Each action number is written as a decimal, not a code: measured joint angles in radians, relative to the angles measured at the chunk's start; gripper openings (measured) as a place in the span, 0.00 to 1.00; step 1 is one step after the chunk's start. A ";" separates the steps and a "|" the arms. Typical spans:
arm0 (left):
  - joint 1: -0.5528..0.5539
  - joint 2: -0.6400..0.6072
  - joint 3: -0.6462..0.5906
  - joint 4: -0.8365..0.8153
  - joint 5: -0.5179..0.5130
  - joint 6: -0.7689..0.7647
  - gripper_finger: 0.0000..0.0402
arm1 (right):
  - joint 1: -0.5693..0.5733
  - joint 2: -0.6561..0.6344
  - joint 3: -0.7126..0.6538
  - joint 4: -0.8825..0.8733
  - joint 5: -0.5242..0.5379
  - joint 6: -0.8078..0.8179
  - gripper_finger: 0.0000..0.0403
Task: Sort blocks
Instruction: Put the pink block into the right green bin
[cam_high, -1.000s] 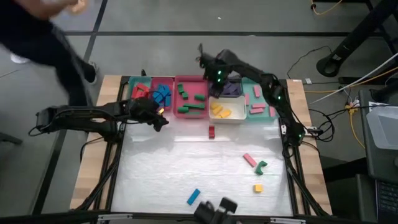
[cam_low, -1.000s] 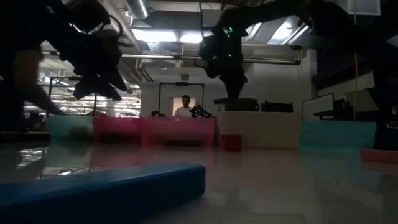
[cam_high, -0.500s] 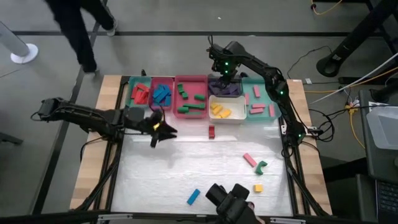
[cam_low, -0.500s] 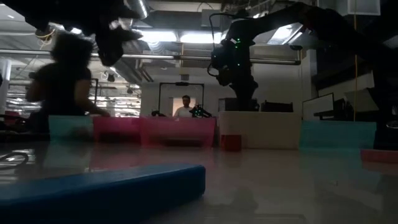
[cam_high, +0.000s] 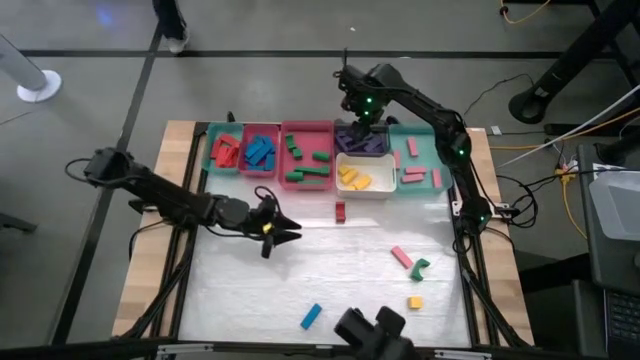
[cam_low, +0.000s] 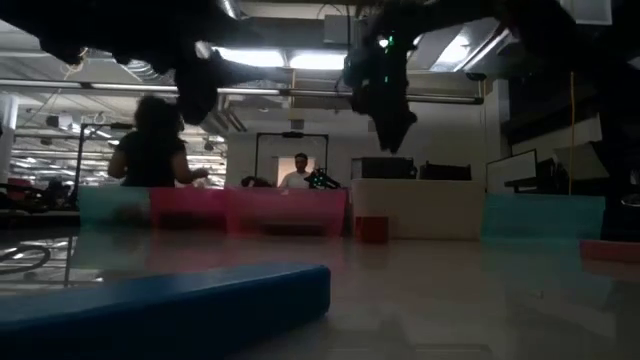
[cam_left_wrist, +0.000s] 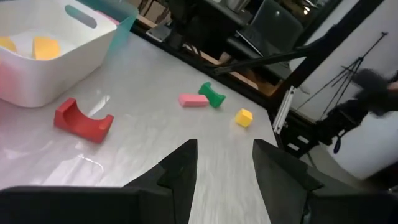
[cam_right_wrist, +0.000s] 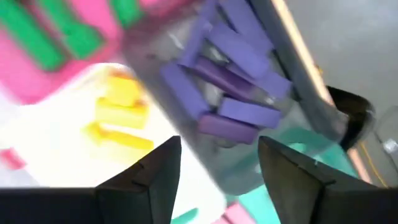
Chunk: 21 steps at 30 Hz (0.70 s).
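the right gripper (cam_right_wrist: 217, 171) is hanging over the black tray (cam_high: 362, 141) at the far edge of the desk (cam_high: 330, 285). its two dark fingers (cam_right_wrist: 155, 168) are standing apart with nothing between them. just beyond the fingers the purple blocks (cam_right_wrist: 233, 84) are lying in a pile inside that tray, not touching the fingers. next to the pile the yellow blocks (cam_high: 353, 178) are sitting in the white tray (cam_high: 381, 186), a bit nearer the middle of the desk.

the left gripper (cam_left_wrist: 224, 168) is hovering over the bare desk, toward the left side and a little in from the far edge. its fingers (cam_left_wrist: 180, 165) are standing a little apart and are holding nothing. the red arch block (cam_left_wrist: 83, 119) is lying on the desk off to one side of the fingers, close to the white tray. farther ahead of the fingers a pink bar (cam_left_wrist: 193, 100) and a green block (cam_left_wrist: 212, 95) are lying touching, with a small yellow cube (cam_left_wrist: 244, 117) just beside them, all near the right edge.

a blue bar (cam_high: 311, 316) is lying alone close to the near edge. along the far edge, red blocks are sitting in a teal tray (cam_high: 208, 150), blue blocks in a pink tray (cam_high: 306, 128), green blocks in another pink tray, and pink blocks (cam_high: 420, 170) in another teal tray by the far right corner.
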<state>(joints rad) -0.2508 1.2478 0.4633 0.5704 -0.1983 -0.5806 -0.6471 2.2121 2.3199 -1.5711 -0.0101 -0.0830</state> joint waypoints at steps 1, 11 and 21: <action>0.000 0.028 0.000 0.029 -0.001 -0.009 0.36 | 0.008 -0.016 0.000 0.000 -0.023 0.006 0.52; 0.001 0.167 0.027 0.121 0.000 -0.002 0.36 | 0.172 -0.268 -0.060 0.002 -0.117 0.285 0.42; 0.001 0.168 0.027 0.115 0.000 0.132 0.36 | 0.593 -0.603 -0.536 -0.001 0.022 0.927 0.38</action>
<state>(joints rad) -0.2501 1.4158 0.4904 0.6849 -0.1981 -0.4487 -0.0538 1.6096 1.7836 -1.5726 0.0123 0.8442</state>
